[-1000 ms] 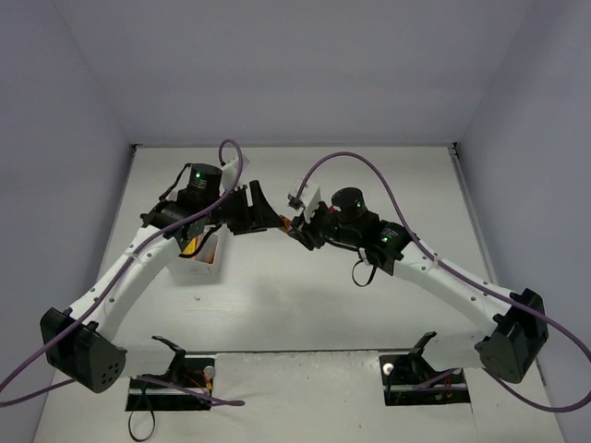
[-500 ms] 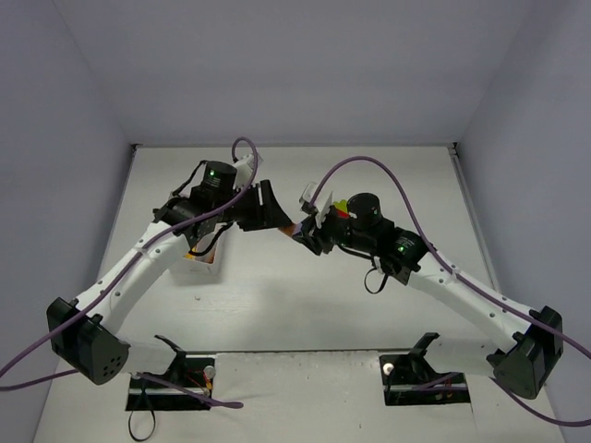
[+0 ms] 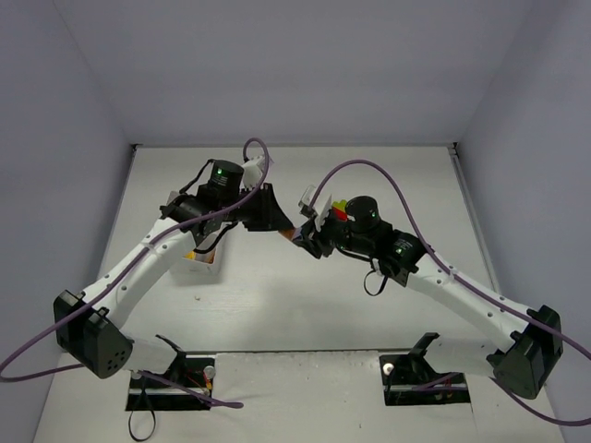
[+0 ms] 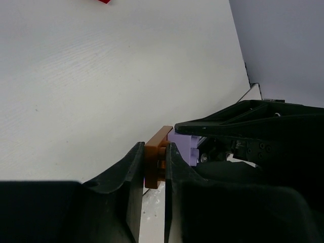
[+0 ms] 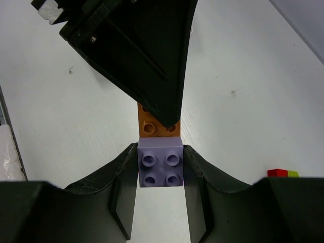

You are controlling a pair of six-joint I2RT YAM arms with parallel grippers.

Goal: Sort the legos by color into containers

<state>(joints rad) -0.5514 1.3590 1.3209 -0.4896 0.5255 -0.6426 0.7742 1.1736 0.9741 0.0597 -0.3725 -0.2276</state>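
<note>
Above the middle of the table [image 3: 277, 295], the left claw [image 4: 154, 154] is pinching the orange-brown brick [image 4: 158, 137] while the right claw [image 5: 160, 169] is clamping the lilac brick [image 5: 160, 163] stuck to it, probably bracing to pull them apart. The tray [image 3: 207, 262] is sitting under the left arm.

Bright, even, diffuse light; faint soft shadows; close-up jaws slightly out of focus.

Left claw [image 4: 155, 158] has clamped the orange-brown lego [image 4: 157, 141]; apparently edged rightward too.
</note>
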